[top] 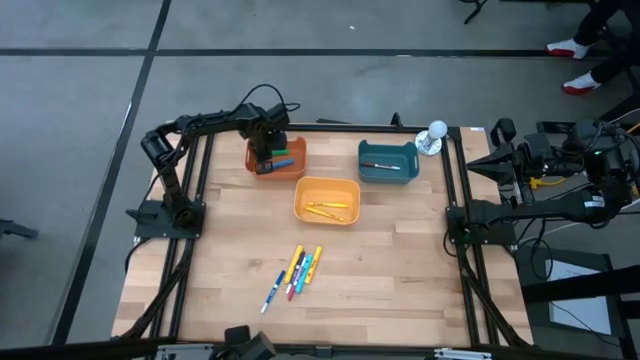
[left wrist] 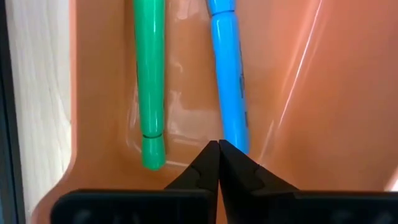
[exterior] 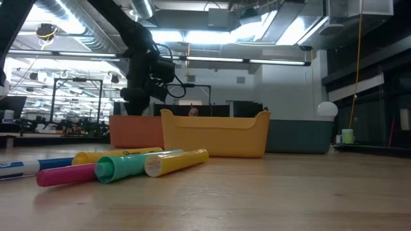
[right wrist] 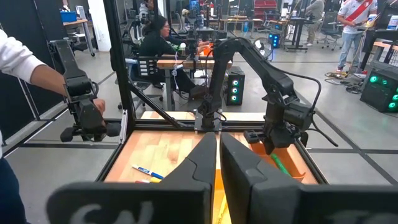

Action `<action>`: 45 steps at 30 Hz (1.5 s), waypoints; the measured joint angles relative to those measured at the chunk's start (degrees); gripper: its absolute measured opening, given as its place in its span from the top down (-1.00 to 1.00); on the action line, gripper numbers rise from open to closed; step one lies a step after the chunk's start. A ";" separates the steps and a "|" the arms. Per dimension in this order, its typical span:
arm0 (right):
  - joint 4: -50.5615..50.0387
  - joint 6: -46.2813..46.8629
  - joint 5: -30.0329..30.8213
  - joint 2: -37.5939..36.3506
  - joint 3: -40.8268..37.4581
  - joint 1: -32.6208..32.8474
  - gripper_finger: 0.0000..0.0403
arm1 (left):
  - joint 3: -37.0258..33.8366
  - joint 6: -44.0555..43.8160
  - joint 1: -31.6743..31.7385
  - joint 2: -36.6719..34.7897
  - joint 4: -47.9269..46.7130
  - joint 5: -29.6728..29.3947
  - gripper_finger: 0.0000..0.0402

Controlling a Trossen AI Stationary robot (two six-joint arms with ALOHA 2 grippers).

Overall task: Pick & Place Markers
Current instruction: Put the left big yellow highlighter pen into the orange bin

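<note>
My left fingers (left wrist: 218, 147) are pressed together, empty, over the orange bin (top: 292, 166) holding a green marker (left wrist: 150, 81) and blue marker (left wrist: 229, 74), my right fingers (right wrist: 217, 144) closed off the surface's right edge, loose markers (top: 298, 271) near the front.

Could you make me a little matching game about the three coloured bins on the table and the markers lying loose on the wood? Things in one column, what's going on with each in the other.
Things:
1. orange bin
2. yellow bin
3. teal bin
4. loose markers

States:
A. lying on bare wood at the near side of the table
B. holds yellow markers
C. left gripper hangs over it, shut; green and blue markers inside
D. farthest to the right, one marker inside

Pairs: 1-C, 2-B, 3-D, 4-A
</note>
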 joint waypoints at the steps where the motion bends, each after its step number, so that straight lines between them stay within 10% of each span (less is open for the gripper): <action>1: 0.02 0.01 0.01 -0.01 -0.01 0.00 0.88 | 0.00 0.00 -0.09 -0.38 0.00 -0.23 0.99; 45: 0.02 0.00 0.01 -0.01 -0.01 0.01 0.88 | 7.41 -35.30 -24.90 -24.64 -3.44 5.27 0.99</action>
